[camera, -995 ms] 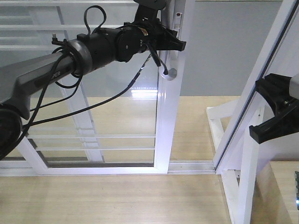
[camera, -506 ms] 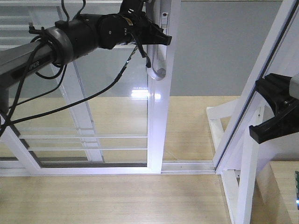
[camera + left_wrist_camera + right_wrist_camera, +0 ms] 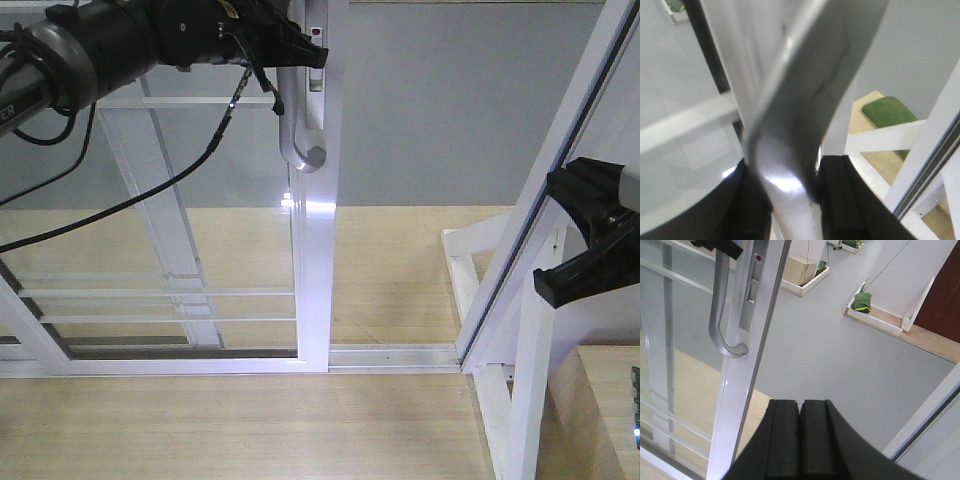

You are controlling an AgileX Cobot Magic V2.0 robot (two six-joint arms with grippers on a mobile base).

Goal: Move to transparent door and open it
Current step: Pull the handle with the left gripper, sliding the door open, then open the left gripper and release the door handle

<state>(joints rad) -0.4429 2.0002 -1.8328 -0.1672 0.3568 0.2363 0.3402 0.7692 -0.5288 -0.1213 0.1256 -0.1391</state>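
Here, one white-framed clear-glass door (image 3: 312,250); the left hand (image 3: 298,52) clamps its single curved grey handle (image 3: 291,120) at 12 o'clock. The right wrist view shows the right hand (image 3: 800,440) pinched closed.

Cardboard box (image 3: 801,270), green bag (image 3: 861,303), grey floor (image 3: 830,345)

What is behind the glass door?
Through the door you see another barred panel, wood floor and grey floor. The left arm, its jaws shut on the handle, hides what lies behind the top corner.
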